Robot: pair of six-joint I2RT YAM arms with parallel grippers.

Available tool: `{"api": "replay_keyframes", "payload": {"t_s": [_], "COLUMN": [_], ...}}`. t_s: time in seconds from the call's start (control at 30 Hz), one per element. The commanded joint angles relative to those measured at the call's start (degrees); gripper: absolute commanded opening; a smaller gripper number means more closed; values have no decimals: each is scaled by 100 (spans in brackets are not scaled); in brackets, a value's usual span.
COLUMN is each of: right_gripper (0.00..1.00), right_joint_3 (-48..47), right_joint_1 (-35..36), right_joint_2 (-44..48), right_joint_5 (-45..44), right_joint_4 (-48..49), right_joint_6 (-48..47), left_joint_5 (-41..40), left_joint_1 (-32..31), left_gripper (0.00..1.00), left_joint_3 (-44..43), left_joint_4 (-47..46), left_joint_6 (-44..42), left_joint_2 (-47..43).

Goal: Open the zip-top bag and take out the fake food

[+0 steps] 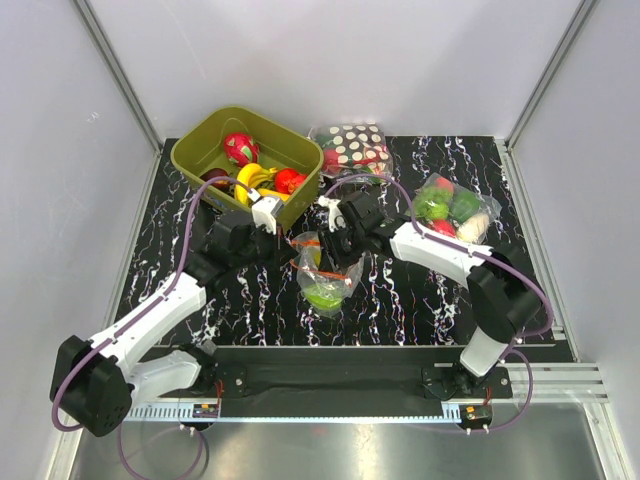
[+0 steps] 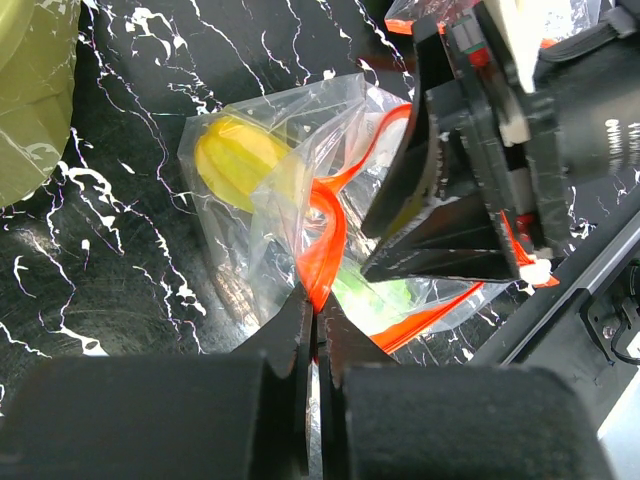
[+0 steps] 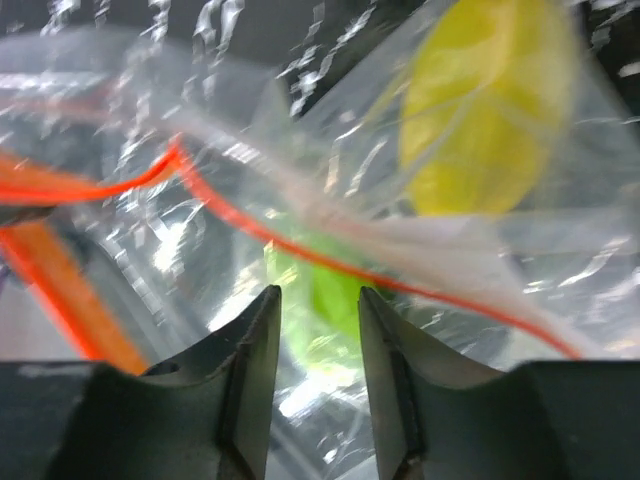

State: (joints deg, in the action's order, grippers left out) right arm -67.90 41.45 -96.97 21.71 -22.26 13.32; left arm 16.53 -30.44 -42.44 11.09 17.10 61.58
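The zip-top bag [image 1: 322, 272] lies crumpled mid-table, with its orange-red zip strip [image 2: 325, 235] curling upward. Inside it are a yellow lemon-like piece [image 2: 240, 165] and a green piece [image 2: 385, 298]. My left gripper [image 2: 317, 300] is shut on the zip strip at the bag's mouth. My right gripper [image 3: 318, 295] is open, jaws a finger-width apart, hovering right over the bag with the green piece [image 3: 320, 325] and the other strip edge [image 3: 250, 225] just beyond its tips. In the top view both grippers, the left [image 1: 298, 248] and the right [image 1: 338, 250], meet at the bag.
An olive-green bin [image 1: 200, 140] at the back left holds a dragon fruit toy [image 1: 240, 147], a banana [image 1: 252, 178] and a red fruit [image 1: 288, 180]. A polka-dot bag [image 1: 352, 145] lies behind. A vegetable bag [image 1: 450, 205] lies at the right.
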Motion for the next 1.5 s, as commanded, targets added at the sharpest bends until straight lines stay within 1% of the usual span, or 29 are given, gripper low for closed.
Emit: {"api": "replay_keyframes", "payload": {"t_s": [0.0,0.07,0.2,0.23,0.4,0.53,0.67,0.8,0.9,1.1,1.17,1.27,1.33,1.43,1.47], "right_gripper": [45,45,54,56,61,66,77,82,84,86,85,81,80,83,83], "right_joint_3": [-48,30,137,110,-39,-48,-109,-268,-320,-329,-303,-566,-541,-400,-382], "right_joint_1": [30,30,38,38,38,38,47,65,82,100,109,118,118,135,135], "right_joint_2": [-24,-85,-208,-252,-603,-665,-726,-867,-912,-1017,-1061,-1201,-1193,-1140,-1157], "right_joint_5": [-605,-747,-1020,-1055,-1152,-1134,-959,-608,-397,-81,104,246,272,298,298], "right_joint_4": [458,652,1100,1127,987,1022,1057,987,1074,1478,1602,1375,1338,1601,1741], "right_joint_6": [-31,-23,-58,-127,-330,-593,-857,-1261,-1595,-1780,-1807,-1833,-1851,-1816,-1798], "left_joint_5": [-19,-19,-1,-1,8,16,60,157,236,412,447,395,342,333,176], "left_joint_1": [3,11,11,11,11,11,3,3,3,11,3,11,11,11,3], "left_gripper": [0,0,0,0,0,0,0,0,0,0,0,0,0,0,0], "left_joint_3": [-265,-283,-292,-292,-318,-344,-353,-388,-406,-388,-371,-327,-274,-195,-134], "left_joint_4": [-204,-195,-186,-186,-160,-143,-142,-160,-186,-257,-265,-230,-230,-326,-344], "left_joint_6": [-67,-84,-84,-84,-102,-111,-111,-102,-84,-49,-32,-32,-32,38,82], "left_joint_2": [3,20,47,47,64,73,117,152,170,231,258,302,293,276,258]}}
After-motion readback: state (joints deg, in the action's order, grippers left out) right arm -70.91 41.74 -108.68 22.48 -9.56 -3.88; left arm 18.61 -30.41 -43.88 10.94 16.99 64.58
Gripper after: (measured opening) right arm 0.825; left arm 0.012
